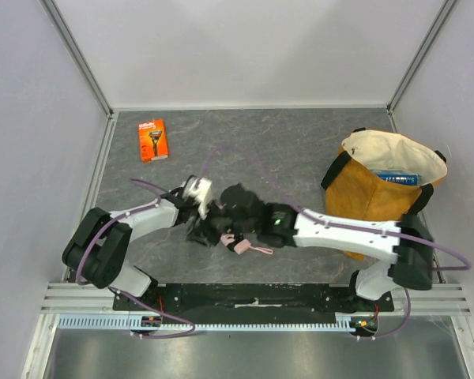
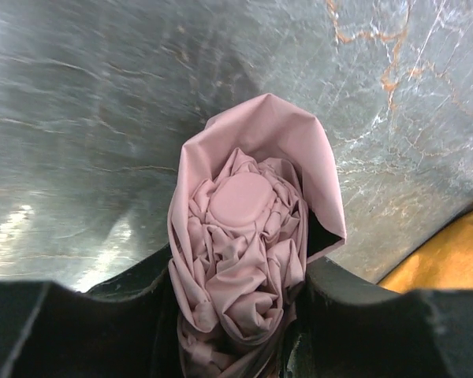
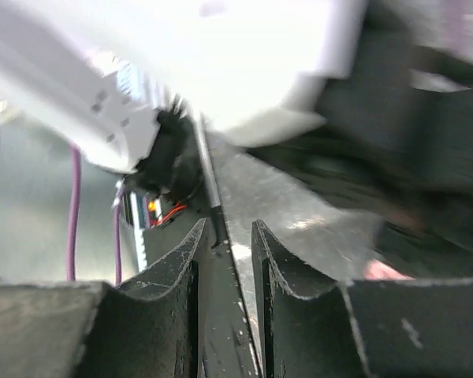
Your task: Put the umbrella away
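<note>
Left gripper (image 2: 235, 290) sits right under its wrist lens, its black fingers (image 2: 355, 331) clenched on the umbrella (image 2: 244, 205) from 9 and 3 o'clock. The pale pink fabric is crumpled into tight folds around a round pink cap, and one loose flap curls over the bundle from 12 to 3 o'clock. Behind it lies the grey marbled bench (image 2: 94, 102), with a strip of mustard-yellow at 4 o'clock in that view.

In the right wrist view the right gripper (image 3: 229, 236) has its fingers (image 3: 169, 268) slightly parted, released, with a dark panel and a bit of bench surface showing in the narrow gap. That picture is blurred; a white arm link and purple cables fill its upper part.

From above, both arms meet just off the bench's middle, toward 7 o'clock. The umbrella is there in the left gripper as a pink bundle. Its small pink handle (image 1: 239, 244) and wrist loop (image 1: 261, 250) stick out at the 5 o'clock side.

A mustard-yellow tote bag (image 1: 363, 193) stands open at 3 o'clock, well apart from the umbrella, with a blue item (image 1: 396, 178) inside. An orange razor package (image 1: 152, 140) lies flat at 10 o'clock.
</note>
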Motion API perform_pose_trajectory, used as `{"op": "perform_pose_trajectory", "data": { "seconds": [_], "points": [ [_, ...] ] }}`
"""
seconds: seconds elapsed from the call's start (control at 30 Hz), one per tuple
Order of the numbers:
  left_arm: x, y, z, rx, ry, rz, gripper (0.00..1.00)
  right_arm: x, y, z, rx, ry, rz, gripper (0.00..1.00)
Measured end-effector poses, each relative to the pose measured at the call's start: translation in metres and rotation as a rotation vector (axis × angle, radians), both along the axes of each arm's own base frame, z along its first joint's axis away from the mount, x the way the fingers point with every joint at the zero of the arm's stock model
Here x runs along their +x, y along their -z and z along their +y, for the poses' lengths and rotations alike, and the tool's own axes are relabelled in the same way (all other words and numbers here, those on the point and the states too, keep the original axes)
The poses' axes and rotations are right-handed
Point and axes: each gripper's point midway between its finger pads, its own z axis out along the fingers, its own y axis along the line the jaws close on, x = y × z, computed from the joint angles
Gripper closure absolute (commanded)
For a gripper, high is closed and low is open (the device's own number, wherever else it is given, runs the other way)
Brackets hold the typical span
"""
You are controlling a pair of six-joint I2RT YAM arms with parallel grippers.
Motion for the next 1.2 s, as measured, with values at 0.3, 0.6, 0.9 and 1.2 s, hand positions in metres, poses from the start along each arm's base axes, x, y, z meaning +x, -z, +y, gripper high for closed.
{"op": "perform_pose_trajectory", "data": {
  "seconds": [0.3,0.6,0.9,1.2],
  "points": [
    [-0.015,-0.028,0.036,0.039,0.001,-0.195,0.98,0.085,0.006,-0.088,0.01,0.365,0.093,0.3],
    [-0.027,-0.123,0.023,-0.195,0.156,-0.679,0.98,0.073,0.025,-0.09,-0.045,0.345,0.133,0.12],
    [-0.037,-0.153,0.02,-0.262,0.203,-0.804,0.98,0.048,0.031,-0.072,-0.043,0.321,0.152,0.02],
    [-0.034,-0.145,0.025,-0.199,0.176,-0.674,0.98,0.054,0.049,-0.049,-0.27,0.545,-0.102,0.19]
  ]
}}
